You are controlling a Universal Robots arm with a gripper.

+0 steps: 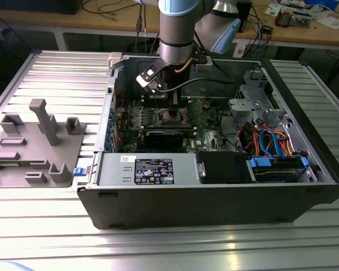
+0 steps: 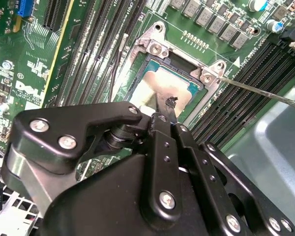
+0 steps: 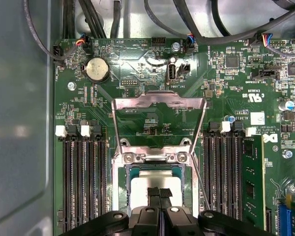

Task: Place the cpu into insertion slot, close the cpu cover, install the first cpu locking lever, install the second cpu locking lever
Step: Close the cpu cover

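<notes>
I have the arm reaching straight down into the open case, wrist upright over the board; the gripper has its 2 fingers pressed together, pinching nothing, tips at the cpu, though I cannot tell whether they touch it; the case holds the board, and the slot holds the cpu, lying flat, metal top up; it is square, so it has no long axis, its edges parallel to the slot's frame and the memory slots; the cover stands open, off the slot, toward the coin battery; 2 levers stick out free beside the frame.
</notes>
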